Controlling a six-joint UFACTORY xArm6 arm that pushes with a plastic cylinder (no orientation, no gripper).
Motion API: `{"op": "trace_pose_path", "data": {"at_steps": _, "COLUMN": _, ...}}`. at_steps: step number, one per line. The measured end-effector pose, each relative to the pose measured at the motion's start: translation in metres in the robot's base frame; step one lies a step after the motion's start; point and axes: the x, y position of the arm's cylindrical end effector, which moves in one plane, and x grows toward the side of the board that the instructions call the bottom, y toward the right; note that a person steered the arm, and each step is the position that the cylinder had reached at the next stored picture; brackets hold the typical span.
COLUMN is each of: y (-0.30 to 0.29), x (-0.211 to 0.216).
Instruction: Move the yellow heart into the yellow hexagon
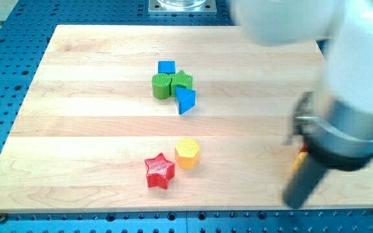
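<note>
The wooden board (pixel 96 162) is seen filling most of the view, and the arm's pale, blurred body (pixel 361 84) is looming over the view's right edge. The dark rod is angled down toward the view's bottom right, and my tip (pixel 295 202) is set near the board's lower edge, touching no block, well apart from the yellow hexagon (pixel 188 153). No jaws are carried here; a bare rod only is shown. A cluster is found up the board: a green cylinder (pixel 162 85), a green star (pixel 182 79), a blue square block (pixel 166 66) and a blue wedge-like block (pixel 186 100), all close together. Lower down, the hexagon is sat just beside a red star (pixel 159 171). The yellow heart cannot be clearly made out; only a sliver of yellow and red (pixel 300 155) is glimpsed beside the rod, mostly hidden by the arm. Trouble is judged likely if that hidden block is caught off-centre and spun away, or if the red star is struck on the run-in to the hexagon.
</note>
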Motion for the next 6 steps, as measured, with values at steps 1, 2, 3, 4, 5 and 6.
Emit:
{"op": "trace_pose_path", "data": {"at_steps": 1, "y": 0.049, "x": -0.016}}
{"op": "trace_pose_path", "data": {"at_steps": 2, "y": 0.018, "x": -0.033}}
{"op": "trace_pose_path", "data": {"at_steps": 3, "y": -0.053, "x": -0.038}}
{"op": "trace_pose_path", "data": {"at_steps": 4, "y": -0.091, "x": -0.045}}
{"op": "trace_pose_path", "data": {"at_steps": 5, "y": -0.065, "x": -0.067}}
{"op": "trace_pose_path", "data": {"at_steps": 6, "y": -0.125, "x": -0.065}}
